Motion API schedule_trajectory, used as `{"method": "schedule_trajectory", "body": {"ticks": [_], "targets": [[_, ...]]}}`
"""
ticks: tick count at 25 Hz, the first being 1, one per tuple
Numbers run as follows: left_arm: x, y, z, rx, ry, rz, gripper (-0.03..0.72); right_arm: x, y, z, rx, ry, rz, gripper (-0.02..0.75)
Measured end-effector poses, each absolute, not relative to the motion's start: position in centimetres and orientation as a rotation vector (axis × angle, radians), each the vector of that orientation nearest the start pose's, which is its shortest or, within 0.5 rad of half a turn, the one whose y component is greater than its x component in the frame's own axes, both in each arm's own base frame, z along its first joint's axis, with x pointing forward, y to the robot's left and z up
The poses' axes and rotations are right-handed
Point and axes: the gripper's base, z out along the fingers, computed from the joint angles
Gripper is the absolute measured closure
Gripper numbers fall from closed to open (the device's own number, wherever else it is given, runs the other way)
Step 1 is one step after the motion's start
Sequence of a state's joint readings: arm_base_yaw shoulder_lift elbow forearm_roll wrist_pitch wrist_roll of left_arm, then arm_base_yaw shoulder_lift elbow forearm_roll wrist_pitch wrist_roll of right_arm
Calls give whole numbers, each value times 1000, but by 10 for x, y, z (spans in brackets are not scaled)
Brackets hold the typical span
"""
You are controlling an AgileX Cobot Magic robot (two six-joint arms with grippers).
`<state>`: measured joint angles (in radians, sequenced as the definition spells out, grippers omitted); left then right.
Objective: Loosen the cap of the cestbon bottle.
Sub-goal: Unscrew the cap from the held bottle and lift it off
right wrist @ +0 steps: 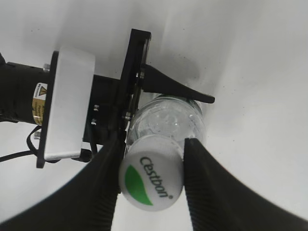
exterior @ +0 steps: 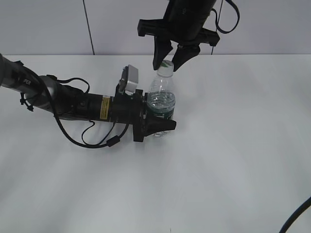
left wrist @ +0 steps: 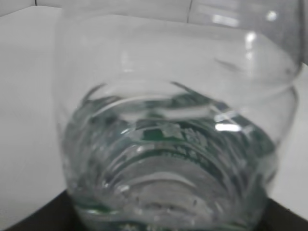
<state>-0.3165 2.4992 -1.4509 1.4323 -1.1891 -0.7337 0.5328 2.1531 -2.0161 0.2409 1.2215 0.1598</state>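
Note:
The cestbon bottle [exterior: 161, 99] stands upright on the white table [exterior: 218, 170], clear, with water and a dark green label. My left gripper [exterior: 158, 122] lies low from the left and is shut on the bottle's lower body; one of its black fingers [right wrist: 178, 89] shows beside the bottle in the right wrist view. The bottle's wall [left wrist: 168, 120] fills the left wrist view. My right gripper [exterior: 167, 60] comes down from above, and its ribbed fingers [right wrist: 207, 183] press both sides of the white cap [right wrist: 151, 180] with the green leaf logo.
The left arm [exterior: 63, 102] with its cables stretches across the table from the left edge. A grey wall [exterior: 48, 24] rises behind the table's far edge. A black cable [exterior: 296, 216] hangs at the lower right corner.

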Motion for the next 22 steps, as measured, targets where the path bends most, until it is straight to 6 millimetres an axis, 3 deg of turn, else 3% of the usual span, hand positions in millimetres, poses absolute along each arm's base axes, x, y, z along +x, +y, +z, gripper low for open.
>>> {"method": "schedule_trajectory", "body": {"ticks": [5,22], "targets": [[392,-216,47,1301,1480,-1151,279,391,254,263,-531,2849,469,431],[392,-216,47,1305,1479,-1150,279,391,255,263,-1280,2522,375,435]]}}
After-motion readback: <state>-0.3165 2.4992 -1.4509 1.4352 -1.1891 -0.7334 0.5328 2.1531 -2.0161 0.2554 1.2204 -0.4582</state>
